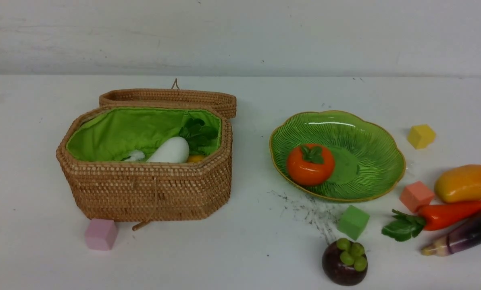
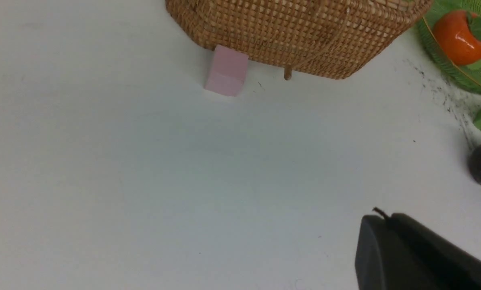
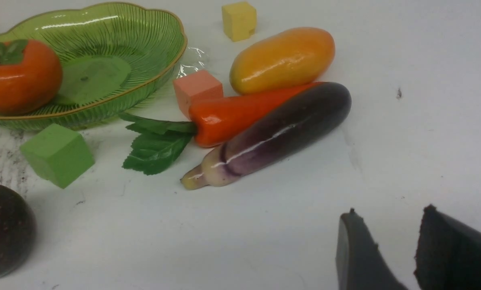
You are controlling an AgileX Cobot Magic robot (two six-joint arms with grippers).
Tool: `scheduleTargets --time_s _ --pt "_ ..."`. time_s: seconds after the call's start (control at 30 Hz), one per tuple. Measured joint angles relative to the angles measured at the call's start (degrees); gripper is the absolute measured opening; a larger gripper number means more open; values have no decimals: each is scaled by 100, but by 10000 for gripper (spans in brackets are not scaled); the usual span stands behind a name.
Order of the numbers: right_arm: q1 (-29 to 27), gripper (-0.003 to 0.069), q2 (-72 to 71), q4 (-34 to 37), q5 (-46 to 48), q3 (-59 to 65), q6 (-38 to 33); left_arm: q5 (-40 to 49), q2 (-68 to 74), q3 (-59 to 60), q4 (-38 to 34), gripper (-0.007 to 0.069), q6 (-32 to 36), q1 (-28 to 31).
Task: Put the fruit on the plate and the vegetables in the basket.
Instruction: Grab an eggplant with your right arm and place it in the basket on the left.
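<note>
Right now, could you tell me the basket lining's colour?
Bright green lining, clearest in the front view.

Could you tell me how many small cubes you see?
4: pink cube by the brown wicker basket; green cube, salmon cube and yellow cube around the green glass plate. The basket might hide more.

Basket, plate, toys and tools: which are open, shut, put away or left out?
Brown woven wicker basket: lid open, white radish inside.
Green ribbed glass plate: holds round orange fruit.
Yellow-orange oval mango: on table, not plated.
Dark purple ball fruit: on table, knobs up.
Red-orange pepper: lying on table.
Purple-white aubergine: lying on table.
Left tool: shut, empty.
Right tool: open, empty.
</note>
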Motion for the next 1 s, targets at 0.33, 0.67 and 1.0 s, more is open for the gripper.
scheduleTargets --time_s 0.33,0.67,1.0 --pt "0 243 0 0 0 0 0 -2208 -1046 969 661 -13 5 623" --pt "0 243 0 0 0 0 0 -3107 -2258 3307 791 -13 257 1594" --pt "0 243 0 0 0 0 0 -3486 -2258 4174 870 -11 778 1138"
